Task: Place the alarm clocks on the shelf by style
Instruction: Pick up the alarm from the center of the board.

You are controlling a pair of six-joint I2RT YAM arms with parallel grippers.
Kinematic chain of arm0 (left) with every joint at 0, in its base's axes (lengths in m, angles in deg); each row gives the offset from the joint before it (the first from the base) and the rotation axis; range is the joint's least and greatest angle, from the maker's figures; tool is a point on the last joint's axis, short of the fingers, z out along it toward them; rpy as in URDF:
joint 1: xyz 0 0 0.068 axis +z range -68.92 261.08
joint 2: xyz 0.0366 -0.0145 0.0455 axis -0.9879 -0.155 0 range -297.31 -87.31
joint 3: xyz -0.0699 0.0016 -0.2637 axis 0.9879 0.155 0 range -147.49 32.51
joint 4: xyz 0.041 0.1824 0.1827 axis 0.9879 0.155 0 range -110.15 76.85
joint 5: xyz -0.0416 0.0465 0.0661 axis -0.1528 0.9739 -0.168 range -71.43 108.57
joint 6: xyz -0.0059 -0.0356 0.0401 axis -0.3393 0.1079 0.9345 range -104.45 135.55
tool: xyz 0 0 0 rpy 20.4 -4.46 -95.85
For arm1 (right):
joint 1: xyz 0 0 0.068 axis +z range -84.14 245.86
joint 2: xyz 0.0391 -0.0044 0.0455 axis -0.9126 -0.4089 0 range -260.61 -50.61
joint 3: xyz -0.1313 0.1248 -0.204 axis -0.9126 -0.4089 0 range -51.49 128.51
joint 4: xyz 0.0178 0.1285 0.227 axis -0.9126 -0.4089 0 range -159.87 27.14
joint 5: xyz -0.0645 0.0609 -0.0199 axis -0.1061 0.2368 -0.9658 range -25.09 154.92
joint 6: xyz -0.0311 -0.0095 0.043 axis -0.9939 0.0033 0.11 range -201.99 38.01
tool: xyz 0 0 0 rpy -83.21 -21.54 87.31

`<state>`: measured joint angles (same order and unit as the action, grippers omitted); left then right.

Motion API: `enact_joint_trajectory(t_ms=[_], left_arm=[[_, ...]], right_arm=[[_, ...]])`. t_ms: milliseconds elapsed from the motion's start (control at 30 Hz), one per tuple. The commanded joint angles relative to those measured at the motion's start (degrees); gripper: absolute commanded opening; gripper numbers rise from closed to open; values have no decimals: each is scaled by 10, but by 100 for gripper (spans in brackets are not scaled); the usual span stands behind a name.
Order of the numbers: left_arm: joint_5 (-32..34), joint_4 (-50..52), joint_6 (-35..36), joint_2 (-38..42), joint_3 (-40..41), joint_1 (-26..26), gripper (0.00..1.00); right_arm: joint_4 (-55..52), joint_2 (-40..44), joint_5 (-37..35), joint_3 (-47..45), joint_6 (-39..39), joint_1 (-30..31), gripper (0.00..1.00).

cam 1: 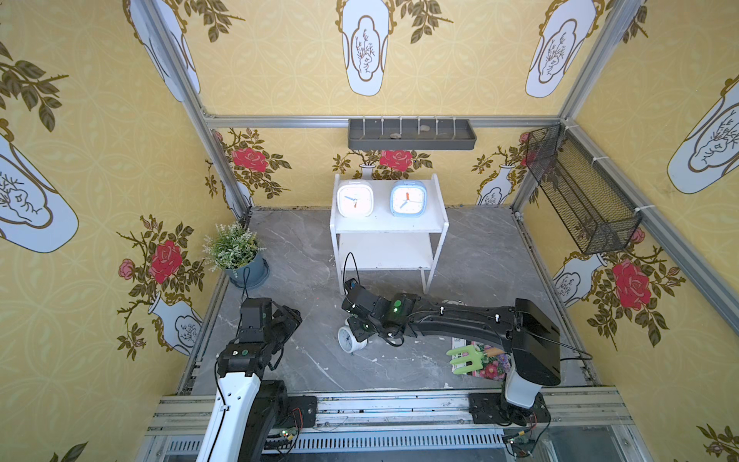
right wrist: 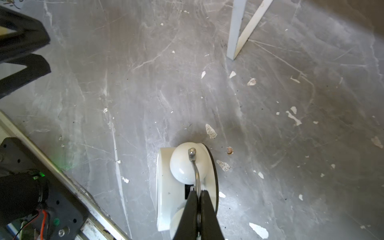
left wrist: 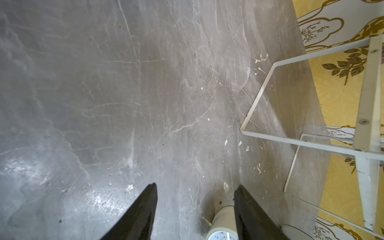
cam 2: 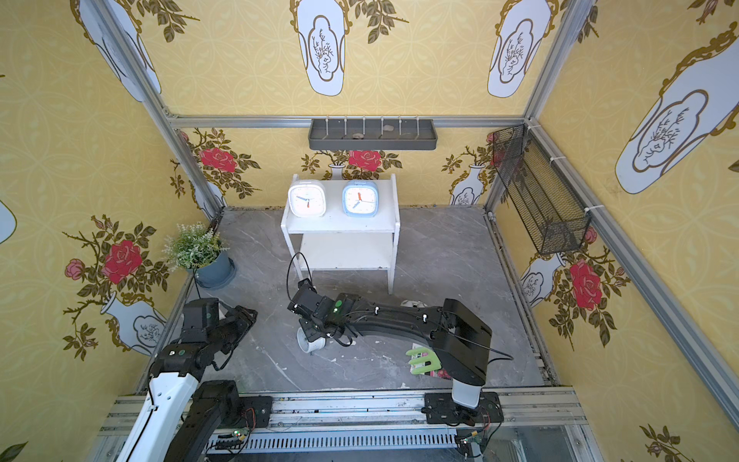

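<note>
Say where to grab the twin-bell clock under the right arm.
On the twin-bell clock, pinch the thin wire handle from above: it arches topmost over the bells, slim; the body is round and wide. The right gripper is shut on it.

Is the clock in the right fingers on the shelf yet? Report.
No, the clock is out in front of the shelf, down by the floor, right fingers shut on its handle.

Two square clocks (cam 1: 355,199) (cam 1: 408,199) stand side by side on the top board of the shelf (cam 1: 390,229) at the counter's (cam 1: 304,248) back, with a twin-bell clock (cam 1: 350,340) before it, a potted plant (cam 1: 236,252) to its left and a garden fork (cam 1: 466,359) at front right.
</note>
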<state>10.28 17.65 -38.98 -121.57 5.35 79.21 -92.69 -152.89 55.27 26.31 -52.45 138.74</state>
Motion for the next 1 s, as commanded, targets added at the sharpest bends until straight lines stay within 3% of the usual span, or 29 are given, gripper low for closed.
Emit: enact_joint_trajectory(t_ms=[0,367,533,867,967], left_arm=[[-13,-30,-2,-5,6,-27,62],[27,-100,-31,-37,8,-143,62],[33,-144,-28,-46,17,-187,62],[44,-174,-15,-55,30,-217,62],[44,-174,-14,-56,32,-219,62]], right_arm=[[-35,-1,-26,10,23,-4,6],[-76,22,-53,18,30,-5,5],[-67,17,-51,6,36,-3,9],[-48,43,-34,-23,45,-4,17],[-40,47,-28,-30,50,-4,24]])
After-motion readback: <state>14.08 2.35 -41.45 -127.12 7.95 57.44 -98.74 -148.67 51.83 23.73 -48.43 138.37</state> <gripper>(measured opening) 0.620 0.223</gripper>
